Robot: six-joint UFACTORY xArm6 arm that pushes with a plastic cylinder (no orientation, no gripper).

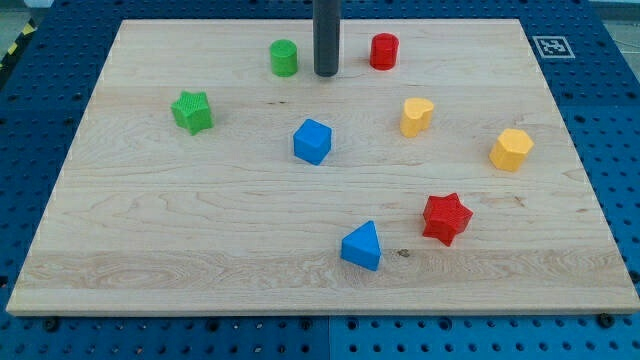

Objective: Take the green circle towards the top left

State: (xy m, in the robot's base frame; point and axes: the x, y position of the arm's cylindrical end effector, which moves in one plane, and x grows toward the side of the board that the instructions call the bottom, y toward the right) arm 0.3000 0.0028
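The green circle (284, 57), a short green cylinder, stands near the view's top, left of centre. My tip (326, 74) rests on the board just to the right of the green circle, a small gap apart. The rod rises straight up out of the view's top. A green star (192, 111) lies further to the left and lower.
A red cylinder (384, 50) stands right of the rod. A blue cube (312, 141) sits mid-board. A yellow heart (416, 116) and a yellow hexagon (511, 149) lie to the right. A red star (446, 218) and a blue triangle (362, 246) lie lower. The wooden board (150, 250) sits on a blue perforated table.
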